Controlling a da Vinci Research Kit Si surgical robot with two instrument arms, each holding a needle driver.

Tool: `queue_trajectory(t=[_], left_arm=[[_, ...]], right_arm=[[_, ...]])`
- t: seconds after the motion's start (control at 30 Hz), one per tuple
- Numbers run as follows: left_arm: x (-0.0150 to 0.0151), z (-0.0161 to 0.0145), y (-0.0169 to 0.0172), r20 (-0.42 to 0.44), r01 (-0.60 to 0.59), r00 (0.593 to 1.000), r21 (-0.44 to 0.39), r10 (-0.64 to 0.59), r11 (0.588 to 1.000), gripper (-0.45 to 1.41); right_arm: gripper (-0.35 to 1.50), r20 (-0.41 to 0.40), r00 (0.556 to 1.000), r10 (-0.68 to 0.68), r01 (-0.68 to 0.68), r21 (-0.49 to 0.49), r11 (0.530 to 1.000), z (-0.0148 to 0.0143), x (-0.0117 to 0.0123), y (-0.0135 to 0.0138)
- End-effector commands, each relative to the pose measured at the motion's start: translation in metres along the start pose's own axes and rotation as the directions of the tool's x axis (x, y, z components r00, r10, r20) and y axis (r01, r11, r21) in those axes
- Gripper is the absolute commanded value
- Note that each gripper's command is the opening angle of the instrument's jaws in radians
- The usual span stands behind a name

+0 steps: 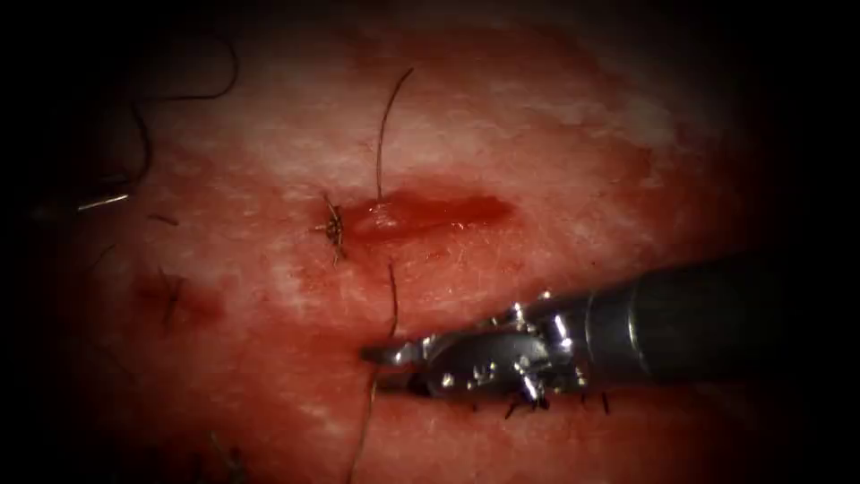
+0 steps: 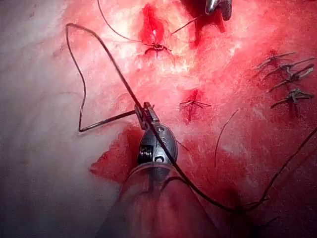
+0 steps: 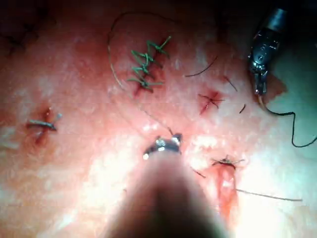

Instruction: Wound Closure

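My left claw (image 2: 144, 113) clamps thin, springy dark thread, off the tissue (image 2: 44, 74); my right claw (image 1: 387, 353) grips slippery dark thread (image 1: 392, 300) below the cut (image 1: 430, 213)

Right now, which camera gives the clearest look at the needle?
None: in the left wrist view the left tool holds dark, bent thread, clear of the tissue, with no needle in sight. In the right wrist view thread trails from that tool's tip. The endoscope view shows a bright sliver, probably the left tool's tip.
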Motion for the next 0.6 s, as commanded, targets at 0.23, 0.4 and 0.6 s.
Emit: queue_trajectory(t=[0.23,0.4,0.6], left_arm=[[-0.0007,0.0007,0.0009,0.003,0.02,1.0,0.001,-0.02,1.0,-0.45],[-0.0005,0.0019,0.0014,0.004,0.033,0.999,0.012,-0.033,0.999,-0.45],[-0.0011,0.0028,0.0014,0.001,0.106,0.994,0.018,-0.106,0.994,0.62]], right_arm=[[1.18,-0.022,0.998,0.055,-0.056,-0.074,0.996,-0.0035,-0.0015,0.0003],[1.19,-0.066,0.983,0.17,-0.178,-0.145,0.973,-0.0058,-0.0035,0.0008],[1.19,-0.149,0.921,0.36,-0.387,-0.237,0.891,-0.007,-0.0064,0.0022]])
